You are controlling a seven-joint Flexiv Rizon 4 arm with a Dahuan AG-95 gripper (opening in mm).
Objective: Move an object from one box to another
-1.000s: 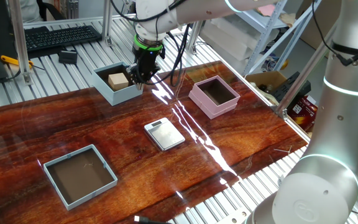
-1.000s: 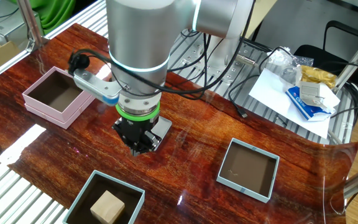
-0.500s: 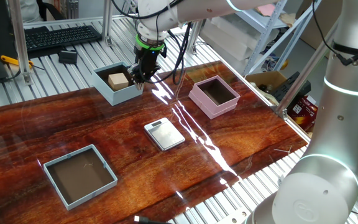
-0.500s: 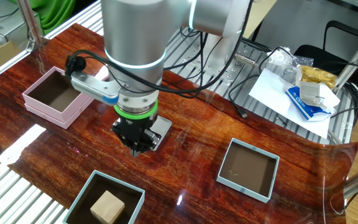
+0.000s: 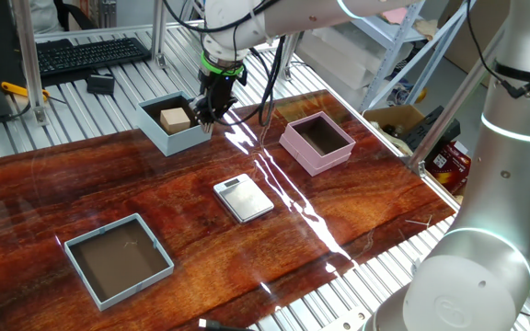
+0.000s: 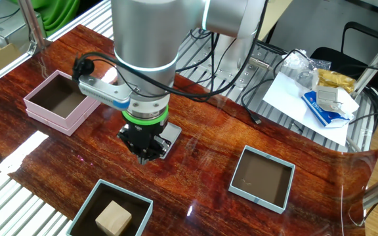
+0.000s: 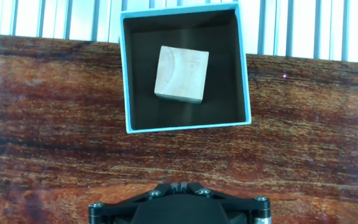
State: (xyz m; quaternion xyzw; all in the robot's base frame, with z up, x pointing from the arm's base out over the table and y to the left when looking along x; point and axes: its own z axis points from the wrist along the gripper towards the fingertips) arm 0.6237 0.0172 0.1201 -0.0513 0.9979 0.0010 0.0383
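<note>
Sitting boxed beside claw: cube.

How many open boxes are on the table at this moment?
3: the pale blue box under the arm holding the cube, the pink box to its right, and the blue-grey tray near the front.

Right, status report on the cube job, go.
Gripper empty, above the table beside the pale blue box; jaws closed. Wooden cube sits in that box, untouched. Pink box empty. Nothing over the cube.
</note>
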